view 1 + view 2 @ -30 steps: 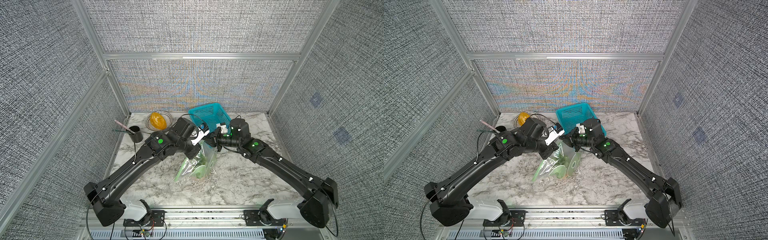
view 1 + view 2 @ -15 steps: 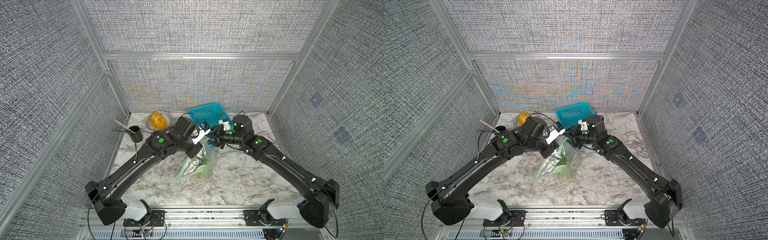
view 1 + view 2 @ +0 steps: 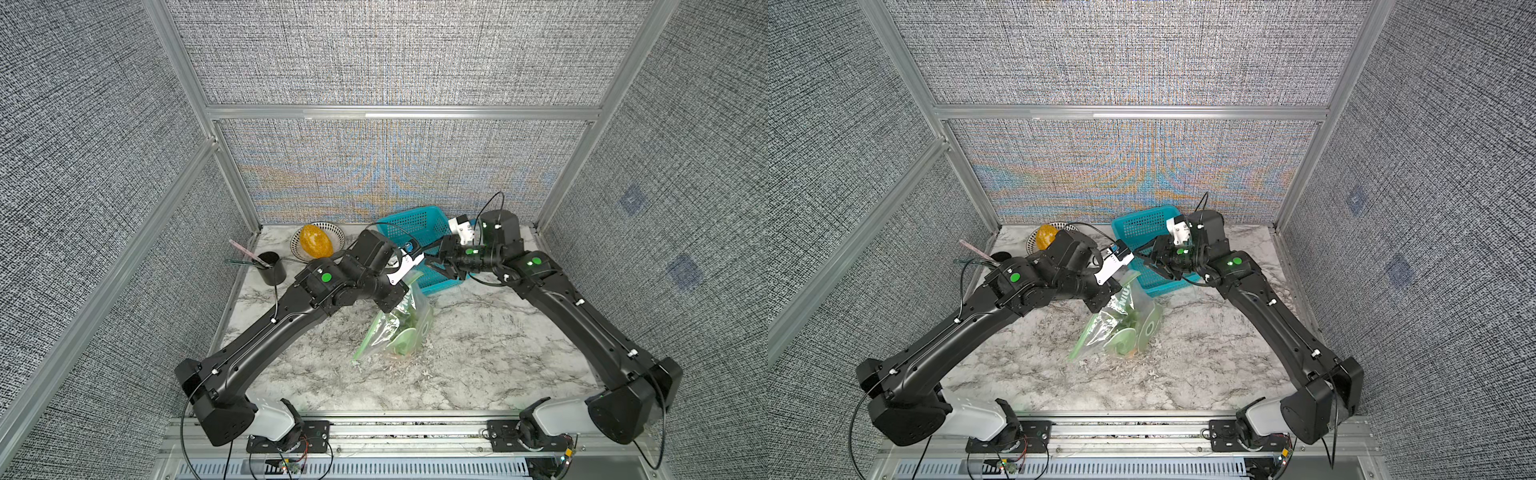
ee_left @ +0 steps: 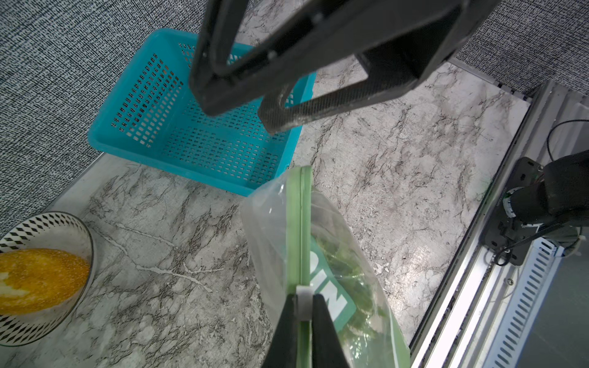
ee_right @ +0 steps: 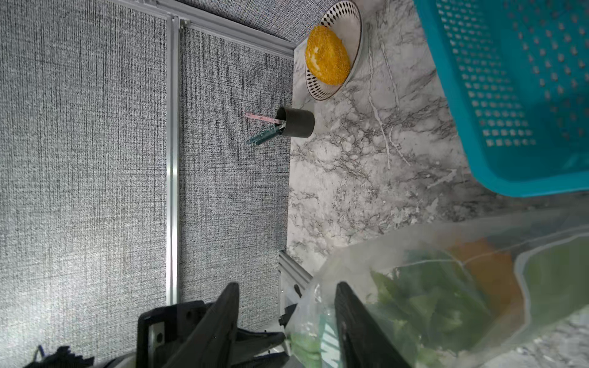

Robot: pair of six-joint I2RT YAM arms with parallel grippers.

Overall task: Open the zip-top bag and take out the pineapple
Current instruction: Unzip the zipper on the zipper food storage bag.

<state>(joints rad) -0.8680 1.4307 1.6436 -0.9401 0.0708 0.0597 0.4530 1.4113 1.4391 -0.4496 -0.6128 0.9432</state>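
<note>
1. Bag (image 3: 399,328): mid-bench, hung by its zip edge, base hanging clear of the bench (image 3: 478,353). The zip looks shut along its visible length.
2. Pineapple (image 5: 462,286): inside the bag, leaves toward the zip.
3. Left gripper (image 4: 302,302): pinched narrow on the white tab of the zip strip.
4. Right gripper (image 5: 287,299): jaws apart, holding nothing, bag corner at its mouth. Basket (image 3: 411,222) just beside.
5. Risk: right gripper pinches both layers or misses the lip, so the zip stays shut.
6. Risk: a hard pull strips the tab from the left gripper, and the bag drops.
7. Risk: right arm knocks the basket.
</note>
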